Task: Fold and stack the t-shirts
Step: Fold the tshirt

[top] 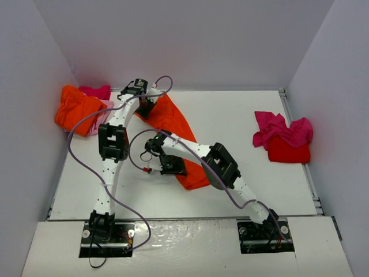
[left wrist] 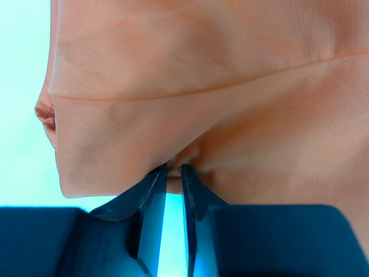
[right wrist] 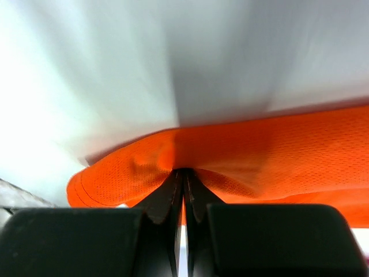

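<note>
A bright orange t-shirt (top: 173, 122) lies stretched in a long band across the middle of the table. My left gripper (top: 145, 108) is shut on its far end. In the left wrist view the cloth (left wrist: 202, 86) is pinched between the tips of that gripper (left wrist: 174, 168). My right gripper (top: 176, 168) is shut on the shirt's near end. The right wrist view shows the orange mesh (right wrist: 277, 150) bunching where its jaws (right wrist: 184, 171) meet. More t-shirts sit in two piles: orange, magenta and pale pink at the back left (top: 81, 109), magenta on red at the right (top: 283, 139).
White walls close in the table (top: 242, 184) at the back and on both sides. A purple cable (top: 75, 156) loops from the left arm over the table's left part. The right arm reaches above the middle.
</note>
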